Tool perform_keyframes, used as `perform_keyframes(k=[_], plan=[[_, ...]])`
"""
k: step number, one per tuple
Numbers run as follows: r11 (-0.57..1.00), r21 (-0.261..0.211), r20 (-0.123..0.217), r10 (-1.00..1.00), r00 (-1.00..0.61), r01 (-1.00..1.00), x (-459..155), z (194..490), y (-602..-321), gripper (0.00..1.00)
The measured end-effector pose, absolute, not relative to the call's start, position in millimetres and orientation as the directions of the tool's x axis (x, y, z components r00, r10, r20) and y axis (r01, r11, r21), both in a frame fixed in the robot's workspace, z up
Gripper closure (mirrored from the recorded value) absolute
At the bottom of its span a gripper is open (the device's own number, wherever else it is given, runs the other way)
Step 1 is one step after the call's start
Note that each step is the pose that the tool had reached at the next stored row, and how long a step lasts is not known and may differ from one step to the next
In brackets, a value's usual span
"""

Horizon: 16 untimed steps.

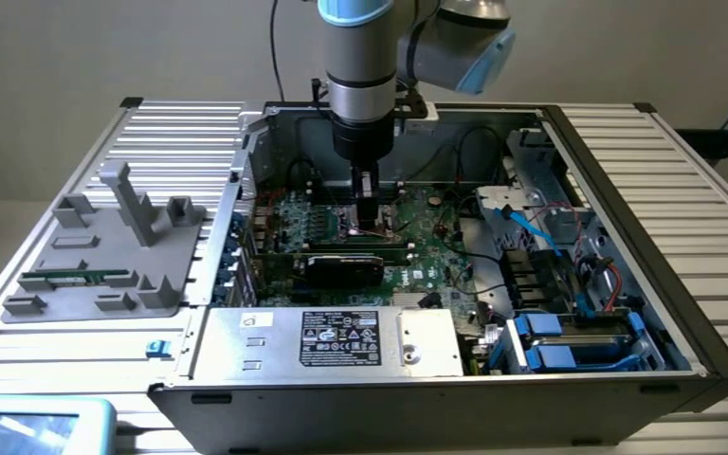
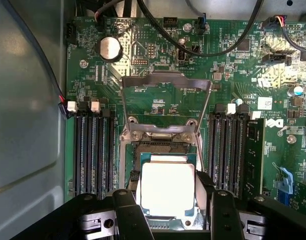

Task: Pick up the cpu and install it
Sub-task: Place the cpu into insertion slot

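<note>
Your claw (image 2: 169,214) clasps the cpu (image 2: 168,187) by two opposite edges, at the open socket (image 2: 160,146) on the motherboard (image 2: 158,105); load plate (image 2: 165,78) raised.

You have the small flat square cpu (image 2: 168,187), its silver metal top polished enough to glare white, rimmed in dull tan-green board. The gripper (image 2: 175,220) shows you matt black, plastic-looking fingers (image 2: 128,215) with bare steel-grey inserts. Your green circuit-board motherboard (image 2: 158,102) wears a glossy lacquer. The grey socket frame (image 2: 165,80) on it is bare metal with a satin sheen, and the round coin battery (image 2: 109,48) is bright, smooth metal. The long black memory slots (image 2: 92,150) look like matt plastic. The grey case wall (image 2: 27,125) is smooth, dull sheet metal. You also see a ribbed silver metal table top (image 1: 667,190) and a matt grey plastic fixture tray (image 1: 99,256).
</note>
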<state>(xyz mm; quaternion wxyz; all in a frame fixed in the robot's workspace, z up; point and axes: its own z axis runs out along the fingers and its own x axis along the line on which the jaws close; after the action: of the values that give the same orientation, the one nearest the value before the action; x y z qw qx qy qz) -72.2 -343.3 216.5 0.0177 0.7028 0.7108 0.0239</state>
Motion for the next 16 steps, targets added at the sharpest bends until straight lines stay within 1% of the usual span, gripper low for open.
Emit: perform_keyframes(k=[16], plan=[[0.011, 0.061, 0.012, 1.000, -0.011, 0.998, -71.6, 207.7, -340.4, 0.47]])
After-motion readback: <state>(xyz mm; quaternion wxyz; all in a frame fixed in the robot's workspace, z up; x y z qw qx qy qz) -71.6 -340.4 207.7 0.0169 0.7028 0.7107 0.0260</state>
